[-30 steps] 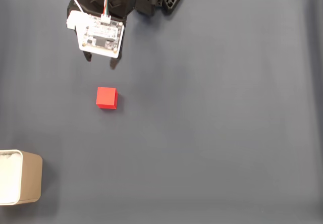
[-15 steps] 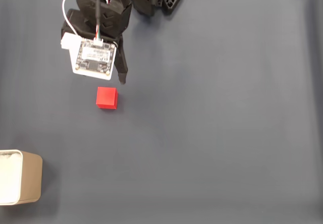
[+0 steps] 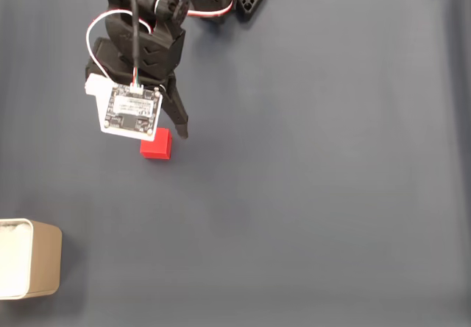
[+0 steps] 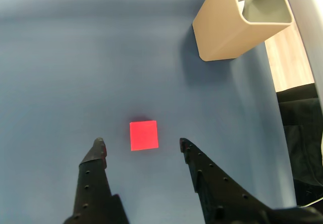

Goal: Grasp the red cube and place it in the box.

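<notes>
The cube (image 4: 144,135) is small, bright red and plain, with sharp edges. It sits on the dark blue worktop (image 3: 316,180), which looks smooth and flat like a mat. In my wrist view the cube lies just ahead of the two black fingers (image 4: 96,156), between their tips but not touching them. The fingers are spread apart, wider than the cube. My gripper (image 4: 140,146) holds nothing. In the fixed view the black arm (image 3: 143,40) reaches down from the top edge, and its white circuit board (image 3: 131,111) covers the top edge of the cube (image 3: 157,146). A white wire loops over the arm. The box (image 3: 33,268) is tan with round corners and a white inside. It stands at the lower left edge of the fixed view, well apart from the cube.
</notes>
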### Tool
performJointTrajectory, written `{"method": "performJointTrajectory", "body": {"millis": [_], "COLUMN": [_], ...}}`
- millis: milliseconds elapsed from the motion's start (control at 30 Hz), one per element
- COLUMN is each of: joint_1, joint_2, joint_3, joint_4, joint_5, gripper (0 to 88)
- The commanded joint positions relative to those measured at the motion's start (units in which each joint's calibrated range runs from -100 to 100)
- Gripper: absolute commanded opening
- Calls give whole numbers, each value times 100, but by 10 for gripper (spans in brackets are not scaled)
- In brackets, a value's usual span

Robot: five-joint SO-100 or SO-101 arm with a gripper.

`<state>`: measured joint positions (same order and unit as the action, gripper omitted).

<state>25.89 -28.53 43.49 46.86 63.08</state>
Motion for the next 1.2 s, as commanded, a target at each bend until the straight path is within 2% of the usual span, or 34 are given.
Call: {"method": "performJointTrajectory", "body": {"millis": [0, 500, 1167], "joint_1": [-32, -11, 32], "joint_2": [37, 45, 998], "joint_3": [12, 1089, 998], "joint_4": [-202, -1063, -2071], "joint_5": [-44, 44, -68], "gripper": [344, 362, 405]}}
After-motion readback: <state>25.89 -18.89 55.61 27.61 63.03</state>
